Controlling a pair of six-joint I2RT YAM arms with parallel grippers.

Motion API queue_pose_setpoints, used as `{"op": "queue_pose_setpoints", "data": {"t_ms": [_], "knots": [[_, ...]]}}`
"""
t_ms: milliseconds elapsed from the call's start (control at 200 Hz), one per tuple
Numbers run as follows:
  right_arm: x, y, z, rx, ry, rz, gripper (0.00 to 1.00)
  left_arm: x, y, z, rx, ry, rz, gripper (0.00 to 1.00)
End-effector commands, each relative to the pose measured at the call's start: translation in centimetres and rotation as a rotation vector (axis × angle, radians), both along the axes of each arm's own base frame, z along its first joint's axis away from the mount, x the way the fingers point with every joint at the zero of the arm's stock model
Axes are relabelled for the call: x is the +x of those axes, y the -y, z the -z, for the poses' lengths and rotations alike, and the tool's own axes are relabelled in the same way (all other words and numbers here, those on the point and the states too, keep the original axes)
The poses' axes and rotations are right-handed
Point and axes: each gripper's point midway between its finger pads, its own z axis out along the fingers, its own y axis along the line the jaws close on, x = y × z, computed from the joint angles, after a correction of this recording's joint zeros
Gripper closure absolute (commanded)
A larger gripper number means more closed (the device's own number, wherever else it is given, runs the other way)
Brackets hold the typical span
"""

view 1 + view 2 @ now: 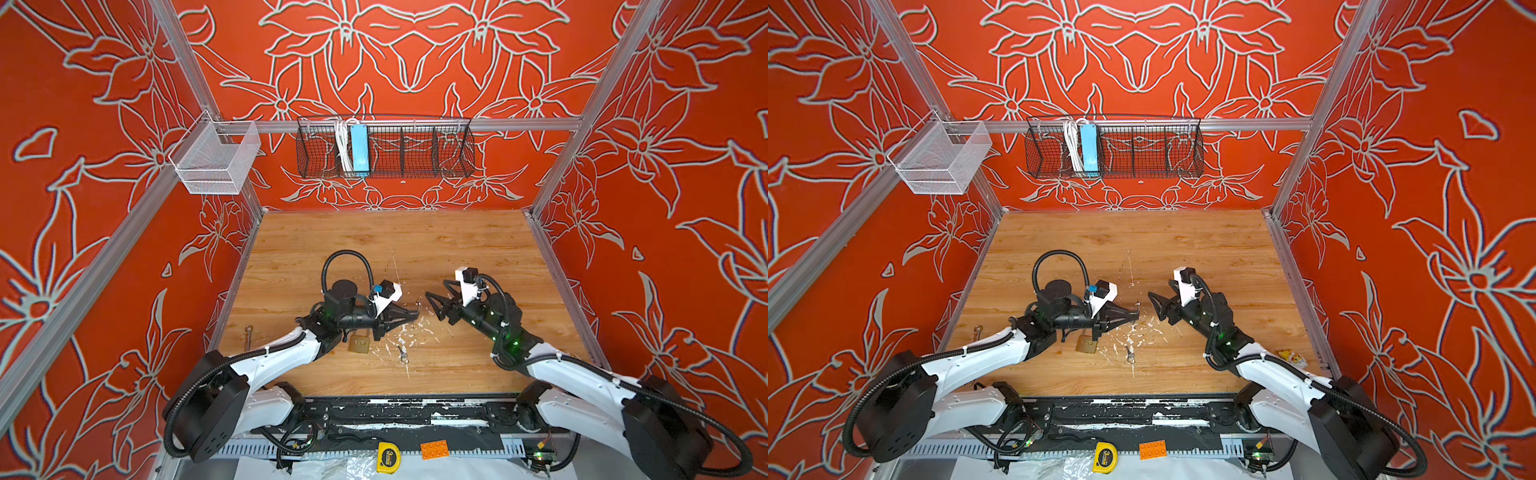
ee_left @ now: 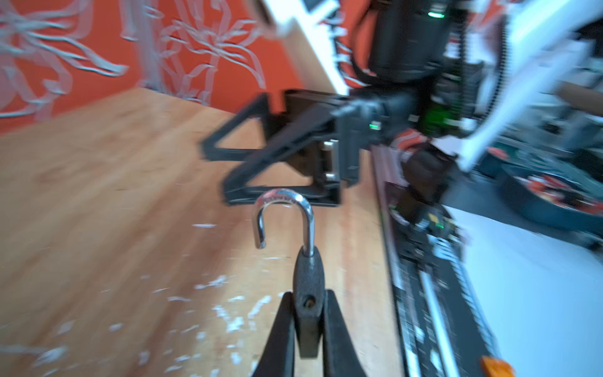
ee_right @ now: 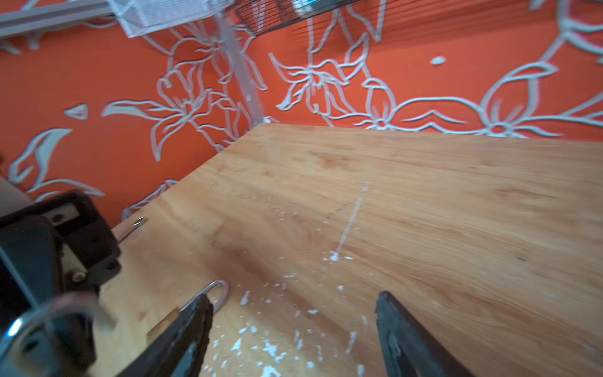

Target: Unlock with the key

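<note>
Left tool [image 2: 308, 295] grips the dark padlock [image 2: 308, 271] by its body, presenting its open shackle [image 2: 284, 209] toward the right tool [image 3: 292, 297], jaws spread, empty.

Just one mark I can read from here, folks: a bold "3" on the round black face of the yellow tape measure [image 1: 388, 457], lying on the ledge in front of the bench [image 1: 457, 249] (the smaller print right after it blurs away). Both top views show it. Over on the bench, the brass padlock [image 1: 359, 344] is too small to read.
</note>
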Motion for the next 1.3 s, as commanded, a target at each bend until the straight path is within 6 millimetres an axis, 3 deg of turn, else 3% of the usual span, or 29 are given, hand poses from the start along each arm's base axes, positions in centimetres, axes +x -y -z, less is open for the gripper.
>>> {"op": "queue_pose_setpoints", "data": {"t_ms": [0, 65, 130, 195, 876, 1296], "knots": [[-1.8, -1.4, -1.9, 0.054, 0.088, -0.139, 0.22, -2.0, 0.2, -1.7, -0.052, 0.025, 0.14, 1.0], [-2.4, -1.6, -2.0, 0.053, 0.098, -0.166, 0.27, -1.7, 0.1, -1.6, -0.048, 0.029, 0.121, 1.0], [-2.8, -1.3, -2.3, 0.057, 0.115, -0.167, 0.37, -1.5, 0.1, -1.5, -0.052, 0.023, 0.116, 1.0], [-3.2, -1.2, -2.9, 0.058, 0.135, -0.174, 0.4, -1.3, 0.1, -1.4, -0.055, 0.015, 0.115, 1.0], [-5.2, -3.6, -3.2, 0.081, 0.111, -0.38, 0.45, -0.3, -0.3, -0.9, -0.062, -0.013, 0.087, 1.0], [-5.1, -3.3, -3.4, 0.073, 0.111, -0.359, 0.44, -0.7, 0.3, -0.9, -0.073, -0.053, 0.156, 1.0]]}}
